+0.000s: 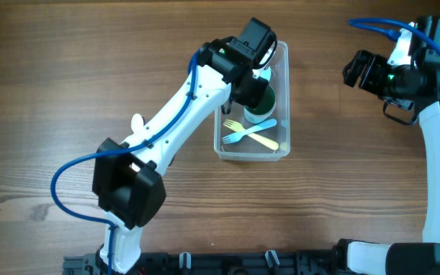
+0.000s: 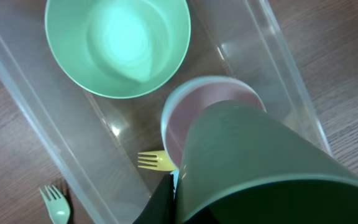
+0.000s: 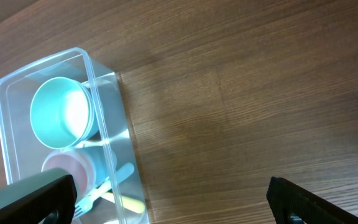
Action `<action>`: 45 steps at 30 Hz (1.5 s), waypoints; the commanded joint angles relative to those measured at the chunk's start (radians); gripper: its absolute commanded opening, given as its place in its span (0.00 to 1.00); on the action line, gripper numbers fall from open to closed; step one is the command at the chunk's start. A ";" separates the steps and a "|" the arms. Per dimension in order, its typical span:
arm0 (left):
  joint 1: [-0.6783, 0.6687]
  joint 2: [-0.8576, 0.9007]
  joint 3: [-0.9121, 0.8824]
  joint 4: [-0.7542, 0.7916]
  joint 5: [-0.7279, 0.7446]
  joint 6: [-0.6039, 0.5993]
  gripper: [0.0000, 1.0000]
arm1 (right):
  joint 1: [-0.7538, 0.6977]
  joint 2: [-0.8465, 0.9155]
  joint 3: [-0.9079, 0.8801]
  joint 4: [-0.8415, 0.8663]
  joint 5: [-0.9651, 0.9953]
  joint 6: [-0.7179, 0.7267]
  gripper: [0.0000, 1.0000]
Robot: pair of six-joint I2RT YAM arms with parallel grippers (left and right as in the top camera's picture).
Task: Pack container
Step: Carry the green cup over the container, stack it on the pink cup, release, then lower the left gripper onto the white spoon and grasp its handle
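Observation:
The container [image 1: 283,99] is a clear rectangular tub in the middle of the table. Inside lie a mint bowl [image 2: 117,43], a pink cup [image 2: 188,118], a yellow fork [image 1: 263,140] and a blue fork [image 1: 237,136]. My left gripper [image 1: 253,82] hangs over the tub, shut on the wall of a mint cup [image 2: 260,162], which sits tilted above the pink cup. One black finger [image 2: 163,202] presses the cup's outside. My right gripper [image 3: 173,205] is open over bare wood, right of the container [image 3: 107,112].
In the left wrist view a mint fork [image 2: 55,202] lies on the wood just outside the tub's wall. The right arm [image 1: 438,153] stands along the table's right edge. Wooden table [image 1: 67,92] stretches left and right of the tub.

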 commanded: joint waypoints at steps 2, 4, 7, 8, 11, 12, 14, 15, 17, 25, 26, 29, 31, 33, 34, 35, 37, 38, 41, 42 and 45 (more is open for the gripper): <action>-0.002 0.060 -0.002 0.038 -0.008 0.024 0.05 | -0.003 0.006 -0.005 0.003 -0.013 0.015 1.00; -0.002 0.087 -0.002 0.050 -0.008 0.023 0.06 | -0.003 0.006 -0.005 0.003 -0.013 0.015 1.00; -0.001 0.094 -0.002 0.076 -0.008 0.023 0.28 | -0.003 0.006 -0.005 0.003 -0.013 0.014 1.00; 0.001 0.086 -0.002 0.085 -0.013 0.022 0.46 | -0.003 0.006 -0.005 0.003 -0.013 0.015 1.00; 0.026 0.023 0.027 0.068 -0.089 -0.035 0.53 | -0.003 0.006 -0.005 0.003 -0.013 0.015 1.00; 0.041 -0.008 0.048 0.042 -0.099 -0.045 0.55 | -0.003 0.006 -0.005 0.003 -0.013 0.015 1.00; 0.103 -0.105 0.066 -0.044 -0.098 -0.096 0.76 | -0.003 0.006 -0.005 0.003 -0.013 0.015 1.00; 0.129 -0.129 0.066 -0.086 -0.098 -0.120 0.77 | -0.003 0.006 -0.005 0.003 -0.013 0.015 1.00; 0.208 -0.142 0.064 -0.237 -0.099 -0.168 0.77 | -0.003 0.006 -0.005 0.003 -0.013 0.015 1.00; 0.349 -0.131 -0.311 -0.178 0.051 -0.055 0.70 | -0.003 0.006 -0.005 0.003 -0.013 0.015 1.00; 0.349 -0.131 -0.370 -0.132 0.048 -0.057 0.68 | -0.003 0.006 -0.005 0.003 -0.013 0.015 1.00; 0.374 -0.131 -0.493 -0.067 0.053 -0.117 0.58 | -0.003 0.006 -0.005 0.003 -0.013 0.015 1.00; 0.401 -0.131 -0.522 -0.064 0.054 -0.144 0.53 | -0.003 0.006 -0.005 0.003 -0.013 0.015 1.00; 0.444 -0.132 -0.541 -0.065 0.056 -0.197 0.54 | -0.003 0.006 -0.005 0.003 -0.013 0.014 1.00; 0.465 -0.132 -0.550 -0.064 0.056 -0.211 0.54 | -0.003 0.006 -0.005 0.003 -0.013 0.015 1.00; 0.486 -0.132 -0.565 -0.063 0.056 -0.214 0.54 | -0.003 0.006 -0.005 0.003 -0.013 0.015 1.00; 0.545 -0.132 -0.618 -0.046 0.056 -0.214 0.55 | -0.003 0.006 -0.005 0.003 -0.013 0.015 1.00; 0.563 -0.132 -0.638 -0.033 0.056 -0.213 0.56 | -0.003 0.006 -0.005 0.003 -0.013 0.015 1.00; 0.602 -0.132 -0.694 0.031 0.055 -0.188 0.58 | -0.003 0.006 -0.005 0.003 -0.013 0.015 1.00; 0.607 -0.132 -0.711 0.064 0.029 -0.187 0.58 | -0.003 0.006 -0.005 0.003 -0.013 0.015 1.00; 0.608 -0.132 -0.733 0.122 0.014 -0.174 0.60 | -0.003 0.006 -0.005 0.003 -0.013 0.015 1.00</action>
